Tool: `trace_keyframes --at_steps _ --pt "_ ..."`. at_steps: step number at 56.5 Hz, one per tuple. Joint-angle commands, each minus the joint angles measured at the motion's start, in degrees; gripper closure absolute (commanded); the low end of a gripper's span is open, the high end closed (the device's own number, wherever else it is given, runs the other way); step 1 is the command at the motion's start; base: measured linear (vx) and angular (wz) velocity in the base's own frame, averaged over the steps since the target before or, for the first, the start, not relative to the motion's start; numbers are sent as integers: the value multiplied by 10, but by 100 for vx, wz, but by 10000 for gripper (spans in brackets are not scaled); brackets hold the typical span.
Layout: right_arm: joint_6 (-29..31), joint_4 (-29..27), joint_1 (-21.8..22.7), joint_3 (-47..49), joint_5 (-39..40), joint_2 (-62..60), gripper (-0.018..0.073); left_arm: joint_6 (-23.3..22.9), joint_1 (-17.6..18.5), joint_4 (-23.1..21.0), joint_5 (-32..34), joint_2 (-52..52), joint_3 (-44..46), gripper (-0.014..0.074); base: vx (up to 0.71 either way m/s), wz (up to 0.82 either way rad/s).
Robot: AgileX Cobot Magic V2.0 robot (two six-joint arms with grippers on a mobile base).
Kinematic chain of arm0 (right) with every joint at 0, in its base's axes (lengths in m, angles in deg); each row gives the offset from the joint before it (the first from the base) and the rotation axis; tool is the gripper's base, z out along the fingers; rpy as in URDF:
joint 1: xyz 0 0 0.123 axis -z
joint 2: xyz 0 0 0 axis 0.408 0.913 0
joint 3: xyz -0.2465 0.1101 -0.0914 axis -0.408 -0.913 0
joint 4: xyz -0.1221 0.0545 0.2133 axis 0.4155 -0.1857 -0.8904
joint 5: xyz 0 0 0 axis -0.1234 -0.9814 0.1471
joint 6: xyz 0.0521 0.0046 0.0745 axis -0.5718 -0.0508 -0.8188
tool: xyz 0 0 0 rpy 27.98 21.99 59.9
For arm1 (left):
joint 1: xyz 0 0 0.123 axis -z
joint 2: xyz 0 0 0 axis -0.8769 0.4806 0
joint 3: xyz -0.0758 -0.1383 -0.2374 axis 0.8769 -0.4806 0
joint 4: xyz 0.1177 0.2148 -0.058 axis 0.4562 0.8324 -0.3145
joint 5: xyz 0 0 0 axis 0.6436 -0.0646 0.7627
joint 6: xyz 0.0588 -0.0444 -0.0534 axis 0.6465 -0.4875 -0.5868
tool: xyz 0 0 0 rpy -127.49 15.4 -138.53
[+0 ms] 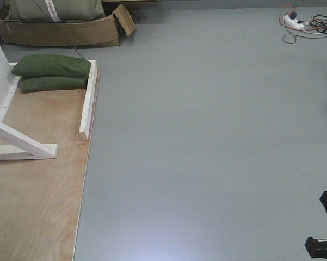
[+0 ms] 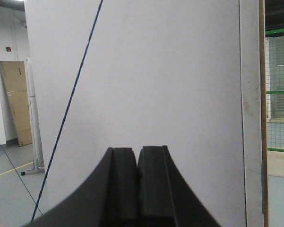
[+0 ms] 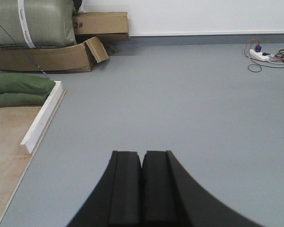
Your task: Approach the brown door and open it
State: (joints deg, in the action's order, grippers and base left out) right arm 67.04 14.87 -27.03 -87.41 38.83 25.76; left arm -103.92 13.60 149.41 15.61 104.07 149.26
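Judging from these views, the task is barely begun. The brown door is not plainly in sight in any of them, so the drive up to it and the whole opening are left to do. The nearest hint is a thin brown strip at the right of the left wrist view, beside a white upright. Whether that is the door's edge I cannot tell, and no lever handle shows.

The grey floor (image 1: 207,136) takes up most of the front view, smooth and faintly glossy, spreading to the right of the plywood platform (image 1: 38,185). A large white panel (image 2: 146,85) fills the left wrist view, upright and close ahead of that arm. It probably belongs to the structure on the platform, though that is a guess. The platform itself lies low and flat on the floor.

- Beyond the platform's far end sits a torn cardboard box (image 1: 65,31) holding a grey-green sack (image 1: 54,8).
- On the platform a white timber brace (image 1: 22,142) slants down to a foot.
- A white rail (image 1: 88,98) runs along the platform's right edge.
- Two green sandbags (image 1: 51,73) are stacked at the platform's far end, touching the rail.
- Well to the right of the platform, by the back wall, a power strip (image 1: 294,22) lies among tangled cables.

The left fingers (image 2: 124,184) are pressed together on nothing and point at the panel. The right fingers (image 3: 127,184) are likewise closed and empty, aimed over the floor right of the platform.
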Motion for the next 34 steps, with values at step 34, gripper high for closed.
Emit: trace_keyframes --at_steps 34 --pt "4 2 -1 -2 45 -3 559 28 -73 68 3 54 75 530 0 0"
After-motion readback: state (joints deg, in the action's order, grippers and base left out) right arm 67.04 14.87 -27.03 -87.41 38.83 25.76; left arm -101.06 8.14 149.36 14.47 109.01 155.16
